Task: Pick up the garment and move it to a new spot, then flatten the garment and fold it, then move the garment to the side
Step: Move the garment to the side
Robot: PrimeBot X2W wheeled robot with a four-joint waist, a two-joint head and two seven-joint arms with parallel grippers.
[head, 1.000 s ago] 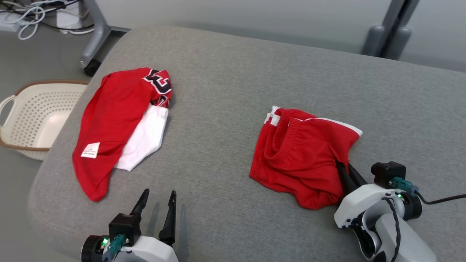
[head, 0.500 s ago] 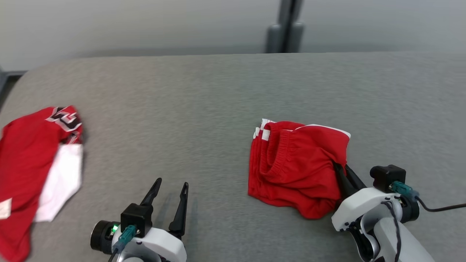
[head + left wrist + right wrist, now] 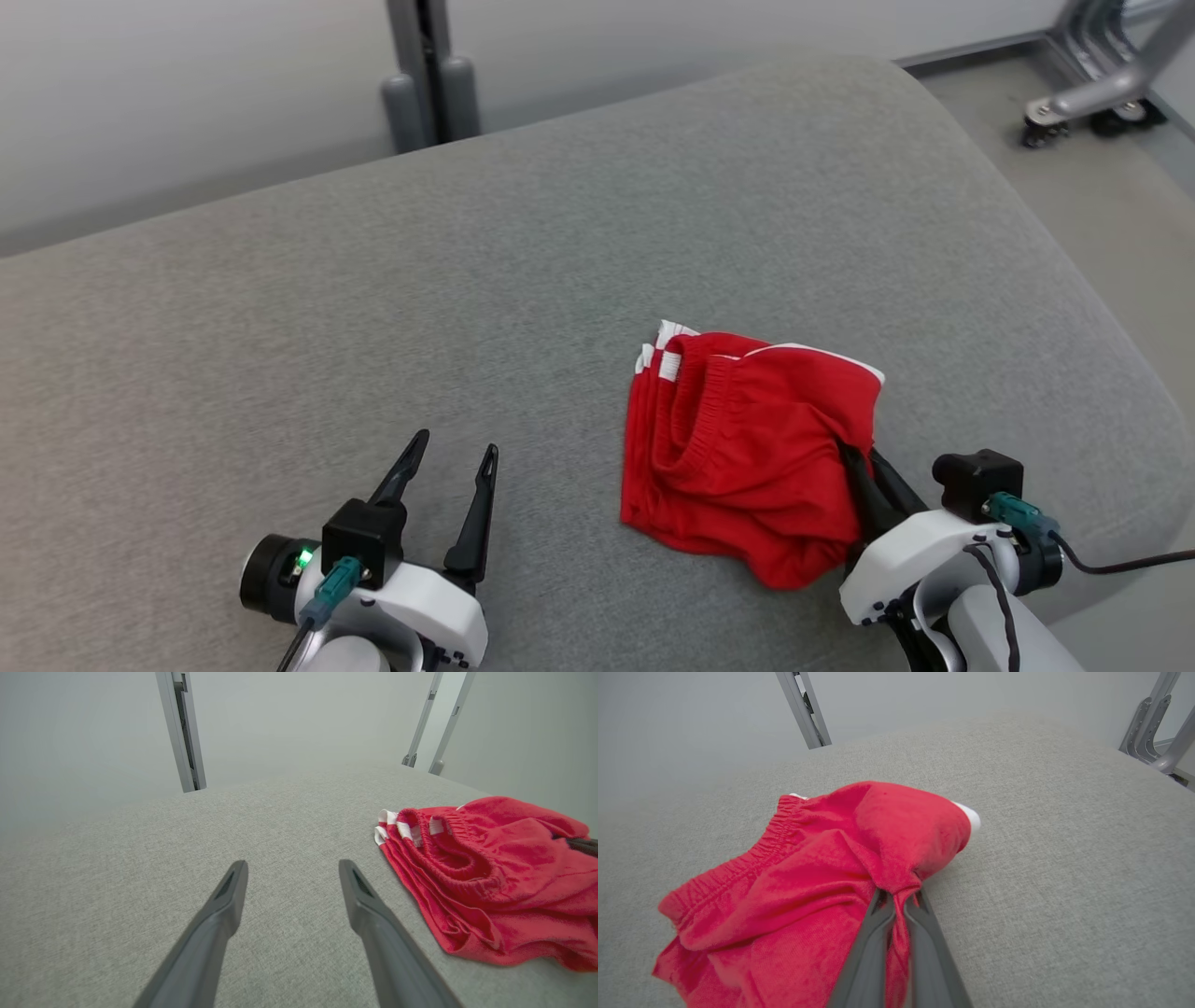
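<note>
The garment (image 3: pixel 738 448) is a pair of red shorts with white trim and an elastic waistband, lying bunched on the grey cushioned surface (image 3: pixel 467 308) right of centre. My right gripper (image 3: pixel 857 459) is shut on a pinch of its red cloth at the right edge; the right wrist view shows the garment (image 3: pixel 808 877) gathered between the tips of the right gripper (image 3: pixel 896 892). My left gripper (image 3: pixel 456 446) stands open over bare cushion to the garment's left, holding nothing. In the left wrist view the left gripper (image 3: pixel 292 870) points past the garment (image 3: pixel 481 872), which lies to its right.
The cushion's rounded right edge (image 3: pixel 1074 271) drops to the floor, where a metal frame on casters (image 3: pixel 1083 93) stands. A grey post (image 3: pixel 429 84) rises behind the far edge, in front of a pale wall.
The head camera has swung to the right, so the other red and white clothing and the basket have left the picture. The right gripper stays shut on the shorts; the left stays open.
</note>
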